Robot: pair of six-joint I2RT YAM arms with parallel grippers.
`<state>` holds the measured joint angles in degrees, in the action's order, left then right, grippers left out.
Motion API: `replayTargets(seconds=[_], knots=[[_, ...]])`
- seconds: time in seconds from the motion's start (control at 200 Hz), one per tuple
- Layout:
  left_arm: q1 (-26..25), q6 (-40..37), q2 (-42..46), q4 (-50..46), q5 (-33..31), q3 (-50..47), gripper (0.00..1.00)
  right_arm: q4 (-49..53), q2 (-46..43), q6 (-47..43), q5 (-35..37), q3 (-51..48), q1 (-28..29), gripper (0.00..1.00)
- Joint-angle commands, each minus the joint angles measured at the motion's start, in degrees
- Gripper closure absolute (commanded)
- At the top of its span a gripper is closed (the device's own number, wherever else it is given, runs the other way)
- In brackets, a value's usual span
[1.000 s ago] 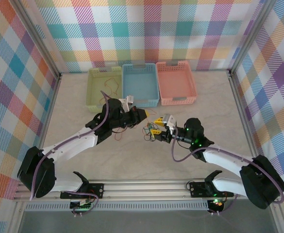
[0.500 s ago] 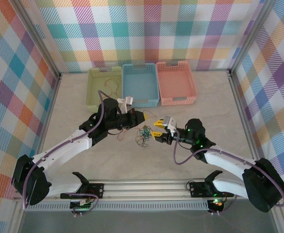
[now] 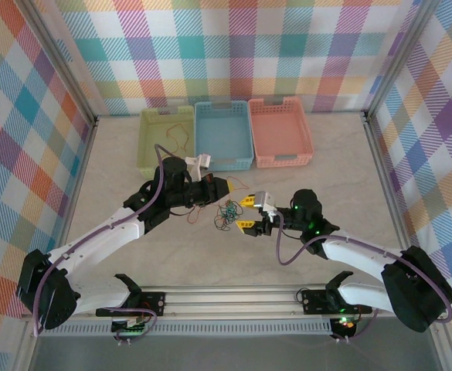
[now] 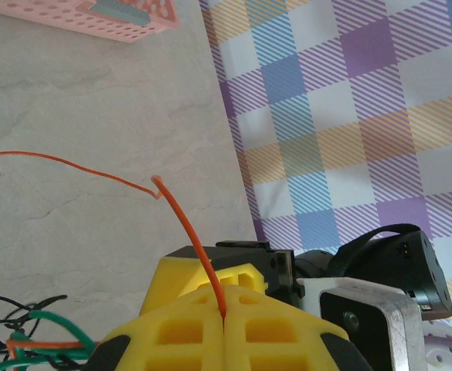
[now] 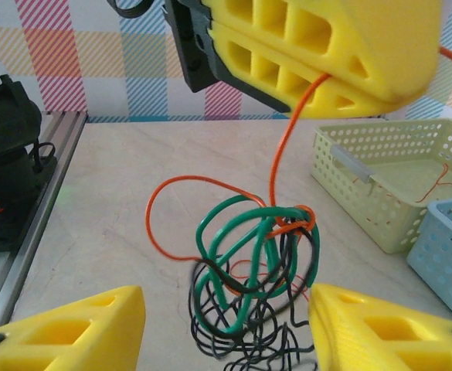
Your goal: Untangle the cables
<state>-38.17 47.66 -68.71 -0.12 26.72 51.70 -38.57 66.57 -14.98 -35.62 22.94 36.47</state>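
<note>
A pale marbled desk sits inside walls of bright checked cloth, with a green basket, a blue basket and a pink basket in a row along its far side. The left gripper hangs over the middle of the desk with its yellow jaws pressed together on an orange cable, which runs out from between the fingertips in the left wrist view. In the right wrist view that orange cable drops from the left gripper into the knot of cables, green and black loops bunched together with their lowest black curls close to the desk; whether they touch it I cannot tell. From above, the cables lie between the two arms, nearer than the baskets. The right gripper stands open, its two fingers apart on either side of the knot and clear of it. A thin orange wire lies in the green basket
</note>
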Motion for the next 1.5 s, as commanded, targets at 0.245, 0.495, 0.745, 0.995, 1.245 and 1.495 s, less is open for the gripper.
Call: replayTargets(seconds=[0.245, 0.495, 0.745, 0.995, 1.245, 1.495], knots=[[-1.1, 2.3, 2.7, 1.2, -4.8, -0.7, 1.0, -0.1, -3.1, -2.4, 7.7, 0.8, 2.0, 0.48], [-1.8, 2.6, 2.9, 0.1, -9.0, -1.2, 1.0, 3.4, -7.2, -3.7, 8.2, 2.0, 4.3, 0.46], [-2.1, 2.4, 2.4, -0.1, -9.8, -0.6, 1.0, 5.4, -2.5, -2.6, 12.6, 6.2, 6.8, 0.51], [-2.4, 2.2, 2.4, -0.3, -9.9, -0.3, 1.0, 4.9, 1.3, -3.7, 16.7, 6.4, 6.9, 0.54], [-2.5, 1.7, 3.2, -1.3, -10.5, -0.4, 1.0, 3.7, 2.8, -3.7, 20.5, 6.1, 6.9, 0.68], [-2.6, 1.7, 3.1, -1.0, -10.3, -0.6, 1.0, 3.0, 3.0, -3.6, 21.3, 5.7, 7.0, 0.8]])
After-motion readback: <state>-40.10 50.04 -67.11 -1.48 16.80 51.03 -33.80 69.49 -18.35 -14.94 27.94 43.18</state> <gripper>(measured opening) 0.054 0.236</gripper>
